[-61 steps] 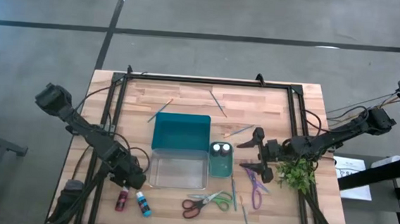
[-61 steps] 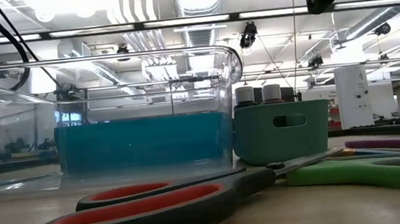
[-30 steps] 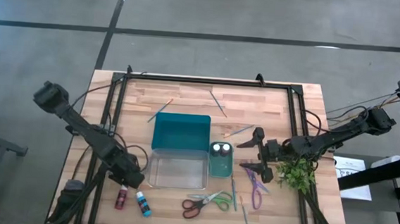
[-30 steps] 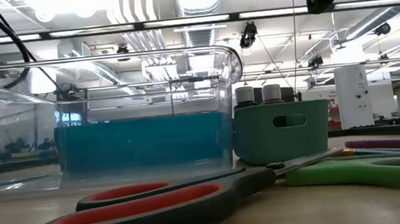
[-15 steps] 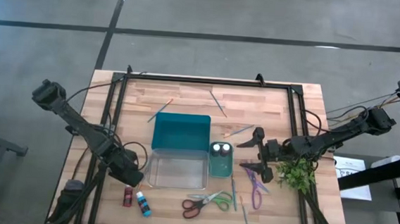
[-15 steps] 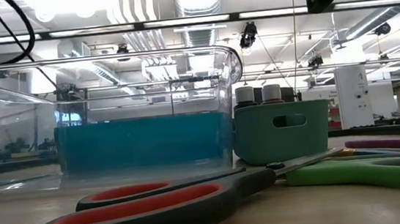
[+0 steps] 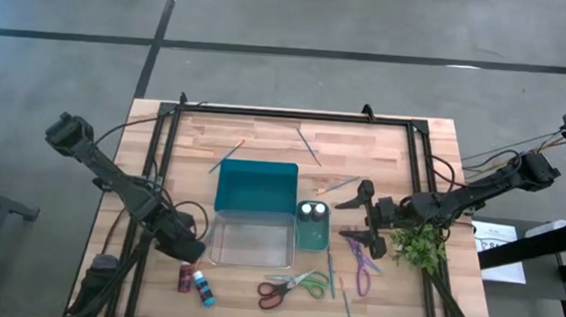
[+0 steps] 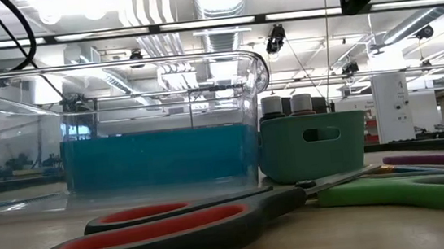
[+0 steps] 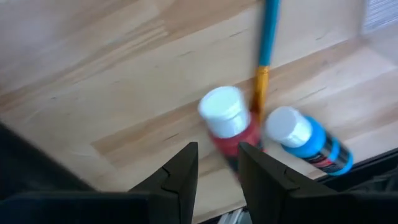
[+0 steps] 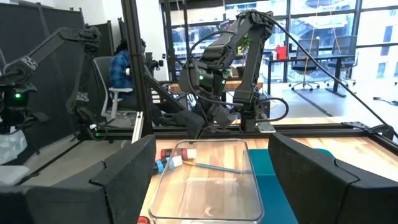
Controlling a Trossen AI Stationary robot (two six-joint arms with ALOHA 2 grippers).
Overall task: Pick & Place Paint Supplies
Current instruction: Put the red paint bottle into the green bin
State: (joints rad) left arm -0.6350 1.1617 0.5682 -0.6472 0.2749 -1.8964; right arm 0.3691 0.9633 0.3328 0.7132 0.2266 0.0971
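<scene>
A red paint bottle and a blue one lie on their sides near the table's near-left corner. A teal-handled brush lies between them. My left gripper hovers just over the red bottle, fingers slightly open. Two dark bottles stand in the small teal cup. The red-green scissors and purple scissors lie flat. My right gripper waits wide open beside the cup, holding nothing.
A teal container and a clear one sit mid-table. Loose brushes lie at the far side and near the scissors. A green sprig lies under the right arm. A dark frame borders the table.
The red bottle has slid a little toward the table's right and now lies closer to the blue bottle. My left arm has risen slightly. The right arm has kept still.
</scene>
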